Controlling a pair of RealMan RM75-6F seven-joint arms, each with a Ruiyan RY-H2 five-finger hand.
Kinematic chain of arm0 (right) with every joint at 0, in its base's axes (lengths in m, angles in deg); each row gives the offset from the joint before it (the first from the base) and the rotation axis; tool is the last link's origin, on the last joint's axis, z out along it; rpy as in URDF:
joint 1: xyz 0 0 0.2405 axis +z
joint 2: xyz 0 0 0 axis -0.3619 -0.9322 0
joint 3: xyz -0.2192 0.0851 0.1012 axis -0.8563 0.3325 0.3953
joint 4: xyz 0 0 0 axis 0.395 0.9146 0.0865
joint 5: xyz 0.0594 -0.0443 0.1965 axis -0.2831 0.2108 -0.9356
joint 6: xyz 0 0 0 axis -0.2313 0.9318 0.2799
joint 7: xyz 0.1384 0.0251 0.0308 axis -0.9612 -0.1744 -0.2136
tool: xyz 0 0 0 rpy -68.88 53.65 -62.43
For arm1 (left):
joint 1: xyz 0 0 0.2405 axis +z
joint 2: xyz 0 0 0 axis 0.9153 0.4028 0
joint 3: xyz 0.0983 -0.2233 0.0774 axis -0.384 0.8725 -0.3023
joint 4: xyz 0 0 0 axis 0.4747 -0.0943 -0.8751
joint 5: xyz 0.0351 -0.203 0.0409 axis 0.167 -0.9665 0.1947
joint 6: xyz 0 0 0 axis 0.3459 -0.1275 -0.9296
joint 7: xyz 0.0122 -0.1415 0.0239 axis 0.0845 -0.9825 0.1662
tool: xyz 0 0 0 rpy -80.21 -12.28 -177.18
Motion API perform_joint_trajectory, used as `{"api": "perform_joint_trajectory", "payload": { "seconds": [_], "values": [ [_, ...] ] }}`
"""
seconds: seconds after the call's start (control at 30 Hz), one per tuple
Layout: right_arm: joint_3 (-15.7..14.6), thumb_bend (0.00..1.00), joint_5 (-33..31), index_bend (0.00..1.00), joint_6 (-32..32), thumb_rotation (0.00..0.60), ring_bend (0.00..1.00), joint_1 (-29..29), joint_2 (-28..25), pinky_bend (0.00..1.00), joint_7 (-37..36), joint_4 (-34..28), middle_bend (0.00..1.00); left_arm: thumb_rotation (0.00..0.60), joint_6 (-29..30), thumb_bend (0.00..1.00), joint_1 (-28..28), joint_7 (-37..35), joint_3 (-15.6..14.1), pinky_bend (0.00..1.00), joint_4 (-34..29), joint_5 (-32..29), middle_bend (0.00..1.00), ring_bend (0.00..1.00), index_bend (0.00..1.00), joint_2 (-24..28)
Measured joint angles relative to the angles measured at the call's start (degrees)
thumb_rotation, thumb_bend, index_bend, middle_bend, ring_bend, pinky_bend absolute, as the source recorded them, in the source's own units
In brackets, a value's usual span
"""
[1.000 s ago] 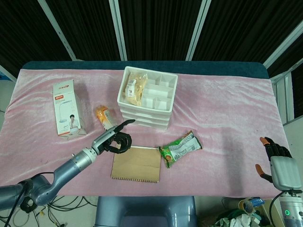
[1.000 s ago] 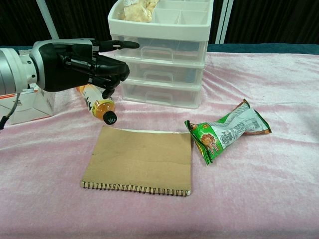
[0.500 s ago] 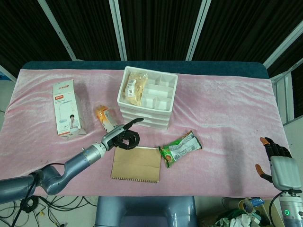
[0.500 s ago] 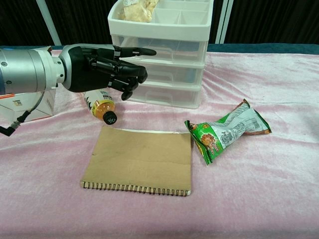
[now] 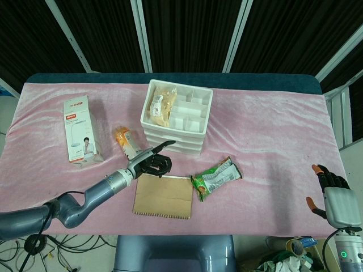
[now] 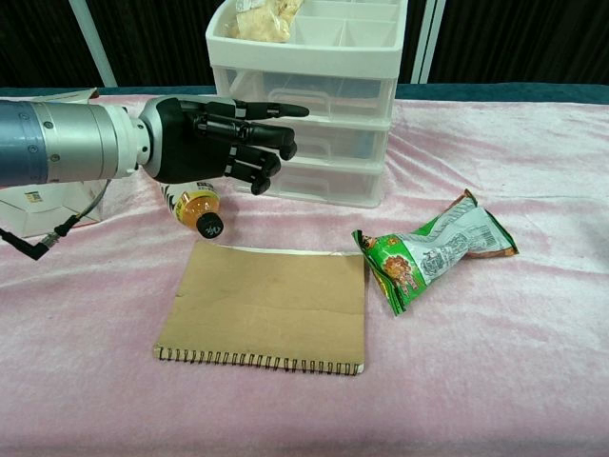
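My left hand (image 5: 154,162) (image 6: 225,145) hovers in front of the white three-drawer unit (image 5: 170,143) (image 6: 328,143), level with its middle drawer. One finger points straight at the drawer fronts, the others are curled in, and the hand holds nothing. Just below and behind it lies an orange drink bottle (image 5: 125,140) (image 6: 196,205), cap toward me. A brown spiral notebook (image 5: 164,197) (image 6: 271,309) lies flat in front of the hand. My right hand (image 5: 332,192) hangs off the table's near right corner with its fingers apart and empty.
A green snack packet (image 5: 215,177) (image 6: 433,252) lies right of the notebook. A white carton with red print (image 5: 79,129) (image 6: 43,205) lies at the left. The drawer unit's top tray holds a yellowish snack bag (image 5: 160,105) (image 6: 262,19). A pink cloth (image 5: 272,130) covers the table.
My left hand has moved right and forward, from above the bottle to just before the drawer fronts, one finger still pointing. The right hand has not moved.
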Motion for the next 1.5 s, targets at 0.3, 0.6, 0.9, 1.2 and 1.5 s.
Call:
{"api": "perform_joint_trajectory", "payload": {
  "seconds": [0.3, 0.6, 0.9, 1.2, 1.5],
  "values": [
    [0.0, 0.23, -0.1, 0.15, -0.1, 0.600, 0.18, 0.0, 0.0, 0.20, 0.0, 0.0, 0.11, 0.600, -0.4, 0.42, -0.8, -4.2, 0.8, 0.65, 4.3, 1.3, 0.61, 0.62, 0.00, -2.3],
    [0.1, 0.23, -0.3, 0.15, -0.1, 0.600, 0.18, 0.0, 0.0, 0.20, 0.1, 0.0, 0.11, 0.600, -0.6, 0.42, -1.9, -8.0, 0.4, 0.65, 6.3, 3.5, 0.61, 0.62, 0.00, -3.4],
    [0.2, 0.23, -0.6, 0.15, -0.2, 0.600, 0.18, 0.0, 0.0, 0.20, 0.1, -0.1, 0.11, 0.600, 0.0, 0.42, -3.1, -10.0, -0.4, 0.65, 8.1, 4.9, 0.61, 0.62, 0.00, -4.8],
    [0.2, 0.23, -0.5, 0.15, -0.2, 0.600, 0.18, 0.0, -0.1, 0.20, 0.1, -0.2, 0.11, 0.600, 0.8, 0.42, -3.6, -10.1, -0.7, 0.65, 8.5, 4.6, 0.61, 0.62, 0.00, -5.6],
    [0.1, 0.24, -0.5, 0.15, -0.3, 0.600, 0.18, 0.0, 0.0, 0.20, 0.2, -0.2, 0.11, 0.600, 2.1, 0.42, -3.4, -10.3, -0.8, 0.65, 8.6, 4.2, 0.61, 0.62, 0.00, -5.6]
  ]
}}
